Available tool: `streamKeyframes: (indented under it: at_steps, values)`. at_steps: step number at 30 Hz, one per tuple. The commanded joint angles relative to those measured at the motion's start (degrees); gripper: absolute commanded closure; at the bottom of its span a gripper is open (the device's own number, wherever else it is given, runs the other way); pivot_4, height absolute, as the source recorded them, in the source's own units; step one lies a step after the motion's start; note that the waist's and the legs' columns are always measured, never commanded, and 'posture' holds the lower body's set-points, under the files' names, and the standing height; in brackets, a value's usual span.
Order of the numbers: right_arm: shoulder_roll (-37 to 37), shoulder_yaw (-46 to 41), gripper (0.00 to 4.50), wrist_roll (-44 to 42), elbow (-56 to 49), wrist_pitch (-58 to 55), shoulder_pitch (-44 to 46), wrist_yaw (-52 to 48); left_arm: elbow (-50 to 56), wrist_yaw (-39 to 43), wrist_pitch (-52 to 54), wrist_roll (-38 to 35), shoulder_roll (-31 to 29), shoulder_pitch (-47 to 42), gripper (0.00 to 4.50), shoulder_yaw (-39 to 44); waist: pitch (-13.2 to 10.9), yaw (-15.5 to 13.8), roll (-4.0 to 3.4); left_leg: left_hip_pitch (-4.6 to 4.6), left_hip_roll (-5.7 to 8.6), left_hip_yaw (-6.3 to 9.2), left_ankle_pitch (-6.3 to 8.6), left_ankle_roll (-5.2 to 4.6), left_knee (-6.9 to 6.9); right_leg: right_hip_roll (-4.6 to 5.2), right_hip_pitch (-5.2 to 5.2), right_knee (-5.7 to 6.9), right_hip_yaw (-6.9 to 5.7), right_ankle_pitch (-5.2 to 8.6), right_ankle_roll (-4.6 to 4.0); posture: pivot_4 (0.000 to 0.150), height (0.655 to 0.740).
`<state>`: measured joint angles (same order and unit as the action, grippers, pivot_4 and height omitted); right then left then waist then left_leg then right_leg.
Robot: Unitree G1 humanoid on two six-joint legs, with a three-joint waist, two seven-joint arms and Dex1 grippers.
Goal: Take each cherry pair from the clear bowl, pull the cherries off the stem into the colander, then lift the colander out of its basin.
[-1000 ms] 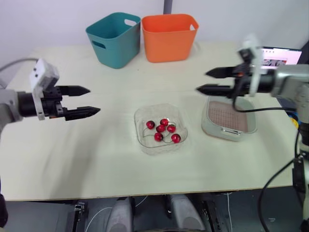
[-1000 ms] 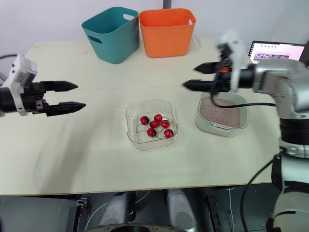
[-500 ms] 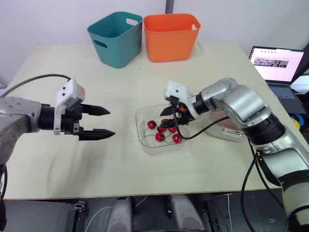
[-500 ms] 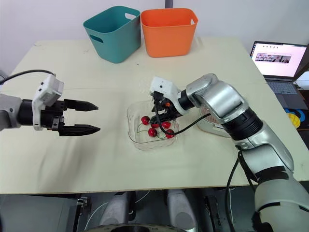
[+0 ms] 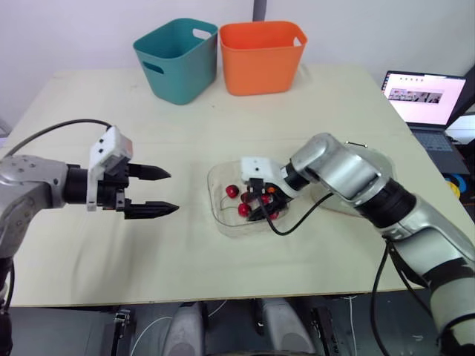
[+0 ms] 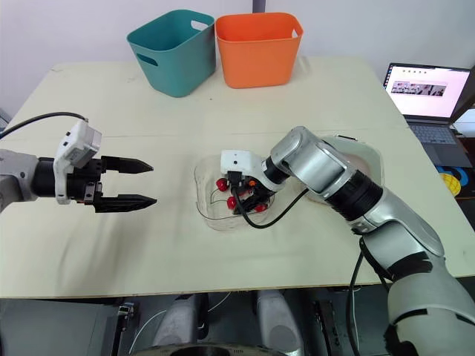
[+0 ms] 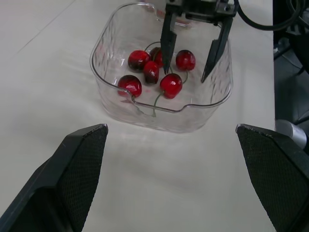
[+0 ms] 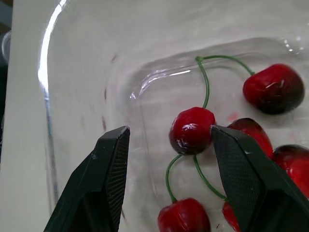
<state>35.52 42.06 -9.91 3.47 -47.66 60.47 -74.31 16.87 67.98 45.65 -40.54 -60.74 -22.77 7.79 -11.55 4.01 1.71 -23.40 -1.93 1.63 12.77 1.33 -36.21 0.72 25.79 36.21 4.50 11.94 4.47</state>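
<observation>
A clear bowl (image 5: pixel 220 178) at mid-table holds several red cherries (image 7: pixel 171 84) joined in pairs by green stems. My right gripper (image 5: pixel 260 205) is lowered into the bowl and stands open. In the right wrist view its fingers (image 8: pixel 107 174) flank one cherry (image 8: pixel 191 130), which lies close against one pad. My left gripper (image 5: pixel 173 191) hovers open and empty to the left of the bowl, pointing at it. The colander in its pale basin (image 6: pixel 369 157) sits right of the bowl, mostly hidden behind my right arm.
A teal bin (image 5: pixel 177 59) and an orange bin (image 5: pixel 261 55) stand side by side at the table's back edge. An open laptop (image 5: pixel 423 96) sits off the table's right side. A black cable loops from my right wrist over the bowl's front rim.
My right gripper swung from above the colander to the bowl, then sank among the cherries. My left gripper shifted right, nearer the bowl.
</observation>
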Motion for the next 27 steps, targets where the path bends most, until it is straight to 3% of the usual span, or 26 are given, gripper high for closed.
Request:
streamKeyframes:
  at_steps: [1, 11, 24, 27]
  values:
    - [-1.5, 1.1, 1.71, 3.6, 3.3, 2.9, 2.2, -1.6, 0.3, -0.3, -1.3, 0.0, -0.1, -0.3, 0.0, 1.9, 0.0, 0.0, 0.0, 0.0, 0.0, 0.0, 0.0, 0.0, 0.0, 0.0, 0.0, 0.0, 0.0, 0.0, 0.0, 0.15, 0.74]
    - [-5.7, 0.2, 1.71, 7.3, 8.8, 3.9, 2.9, -3.1, 0.7, -1.3, -2.2, 0.0, 0.2, 1.3, 0.0, 2.8, 0.0, 0.0, 0.0, 0.0, 0.0, 0.01, 0.0, 0.0, 0.0, 0.0, 0.0, 0.02, -0.01, -0.02, -0.02, 0.15, 0.74]
    - [-8.0, -0.6, 1.71, 7.3, 8.7, 0.2, 2.0, -3.7, 0.4, -1.4, -3.8, 1.2, -0.6, 1.8, 0.0, 1.6, 0.0, 0.0, 0.0, 0.0, 0.0, 0.02, 0.0, 0.0, 0.0, 0.0, 0.0, 0.05, -0.02, -0.02, -0.01, 0.15, 0.74]
    - [-8.6, -0.9, 2.6, 7.7, 9.3, 0.3, 1.7, -2.6, 0.4, 0.0, -4.3, 2.5, -1.9, 2.2, 0.0, 0.8, 0.0, 0.1, 0.0, 0.01, 0.0, 0.02, 0.0, 0.0, 0.01, -0.01, 0.01, 0.05, -0.02, -0.02, -0.02, 0.15, 0.74]
